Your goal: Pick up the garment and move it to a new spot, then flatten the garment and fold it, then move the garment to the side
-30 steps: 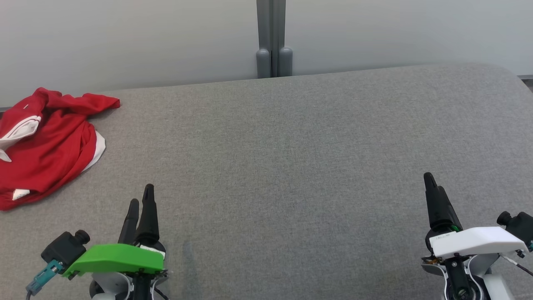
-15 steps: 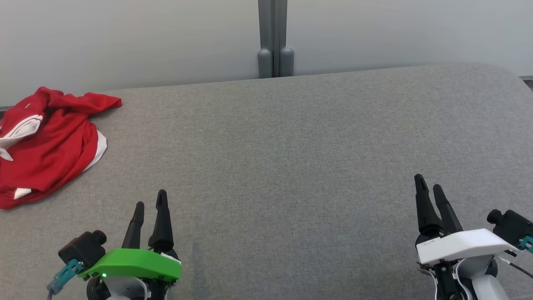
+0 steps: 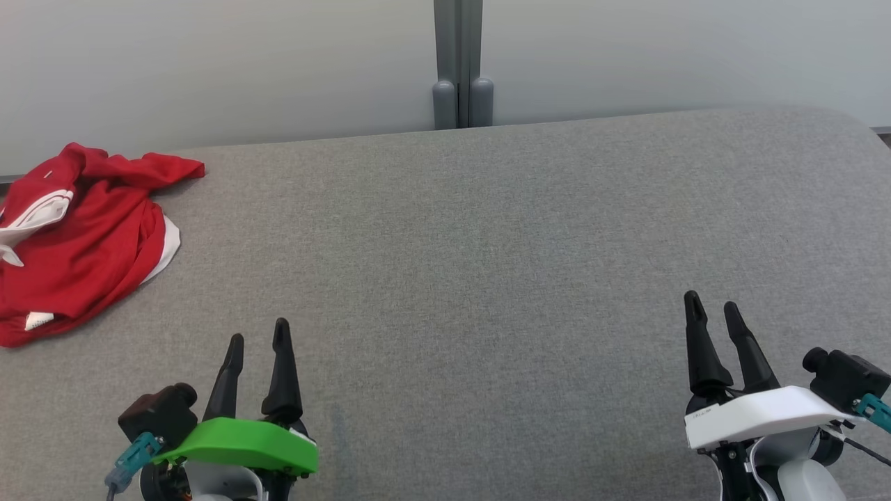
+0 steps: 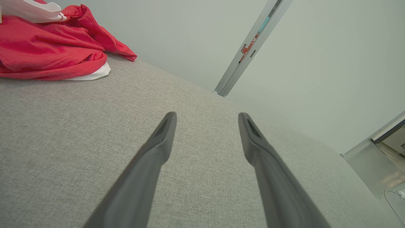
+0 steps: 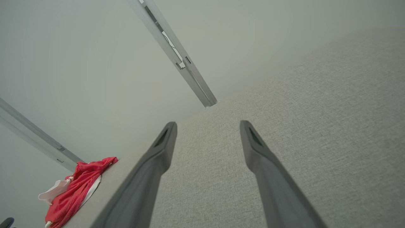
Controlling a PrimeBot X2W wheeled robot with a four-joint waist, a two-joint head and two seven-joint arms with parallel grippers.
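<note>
The garment (image 3: 76, 236) is a crumpled red shirt with white trim, lying at the far left of the grey fabric table (image 3: 487, 229). It also shows at the upper left of the left wrist view as the garment (image 4: 47, 47) and small at the lower left of the right wrist view as the garment (image 5: 77, 186). My left gripper (image 3: 258, 333) stands open at the lower left, well short of the shirt and to its right. My right gripper (image 3: 713, 303) stands open at the lower right. Both hold nothing, as the left gripper (image 4: 207, 117) and right gripper (image 5: 208, 125) show over bare cloth.
A pale wall runs behind the table, with a grey vertical post (image 3: 458, 62) at its middle. The table's far right corner (image 3: 849, 122) is rounded. A white cable (image 4: 394, 199) lies on the floor beyond the table's right end.
Both grippers have turned so that their fingers now show side by side with a gap. The left one has shifted right and lower, the right one slightly left. The shirt has not moved.
</note>
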